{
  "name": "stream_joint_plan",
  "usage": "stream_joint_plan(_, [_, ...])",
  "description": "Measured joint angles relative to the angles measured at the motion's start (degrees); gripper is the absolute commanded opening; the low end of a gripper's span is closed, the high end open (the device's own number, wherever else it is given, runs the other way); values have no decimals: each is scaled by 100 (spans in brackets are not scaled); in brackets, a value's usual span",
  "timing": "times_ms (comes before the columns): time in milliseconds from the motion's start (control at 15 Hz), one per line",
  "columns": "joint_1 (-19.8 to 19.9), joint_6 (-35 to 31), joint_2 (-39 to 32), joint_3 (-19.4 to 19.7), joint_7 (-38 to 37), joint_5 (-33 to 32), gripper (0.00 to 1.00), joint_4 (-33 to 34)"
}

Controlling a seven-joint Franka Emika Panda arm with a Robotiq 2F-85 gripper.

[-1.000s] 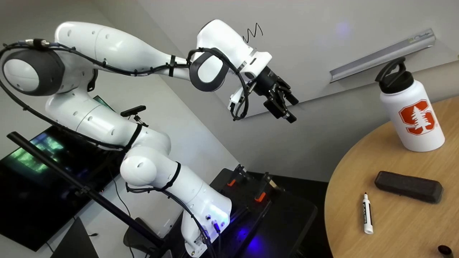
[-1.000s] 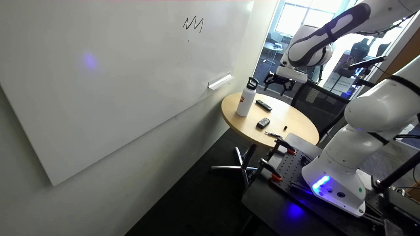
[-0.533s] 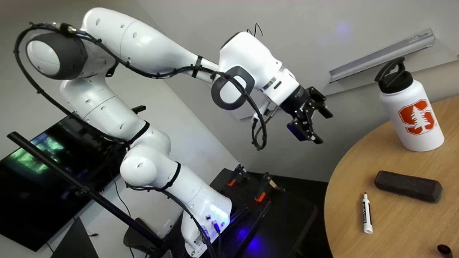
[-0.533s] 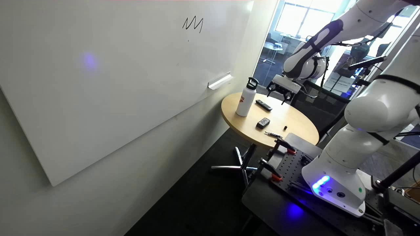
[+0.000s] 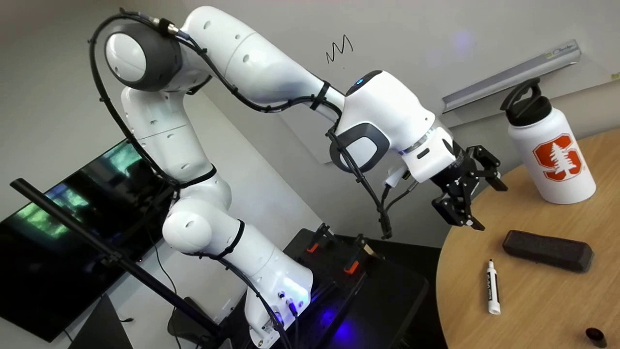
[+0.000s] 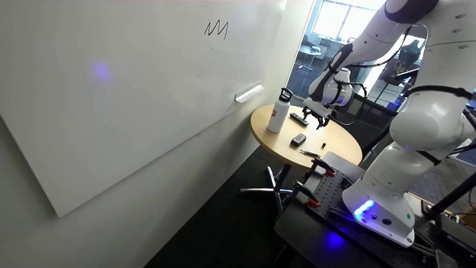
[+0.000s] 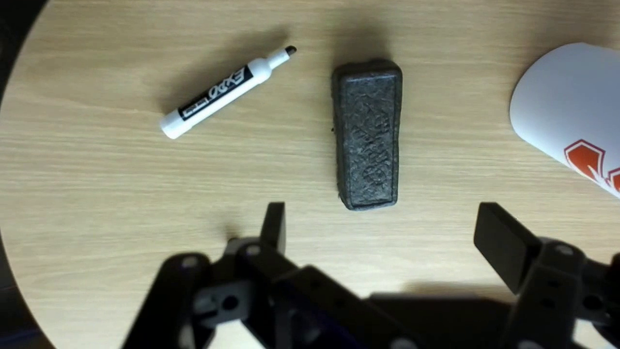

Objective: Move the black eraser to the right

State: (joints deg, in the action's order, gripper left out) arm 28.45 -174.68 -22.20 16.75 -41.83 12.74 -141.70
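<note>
The black eraser point(image 5: 547, 251) lies flat on the round wooden table point(image 5: 465, 291), between the white marker and the bottle. It also shows in an exterior view point(image 6: 298, 140) and in the wrist view point(image 7: 369, 140), where it lies lengthwise ahead of the fingertips. My gripper point(image 5: 491, 207) is open and empty, held above the table with a gap to the eraser. It also shows in an exterior view point(image 6: 311, 122). In the wrist view the gripper point(image 7: 380, 228) has its fingers wide apart, with the eraser's near end just beyond the space between them.
The white bottle point(image 5: 552, 157) stands behind the eraser. The white marker point(image 5: 492, 287) lies at the eraser's side. A small black cap point(image 5: 596, 337) stands nearby. A black oblong object point(image 6: 298, 119) lies beyond the bottle. The whiteboard point(image 6: 148, 93) and its tray point(image 6: 249, 92) flank the table.
My arm has swung over toward the table and lowered. The gripper has moved closer to the eraser, staying open. The eraser, marker and bottle have not moved on the table.
</note>
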Motion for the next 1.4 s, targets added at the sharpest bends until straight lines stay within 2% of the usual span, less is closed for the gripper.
stream_joint_plan(267, [-88, 1, 68, 62, 17, 76, 100, -12])
stream_joint_plan(467, [-372, -3, -118, 294, 23, 346, 100, 122])
stream_joint_plan(1000, [-878, 507, -1803, 788, 13, 425, 100, 1555])
stream_joint_plan(1400, [-911, 549, -2779, 802, 8, 433, 100, 2362])
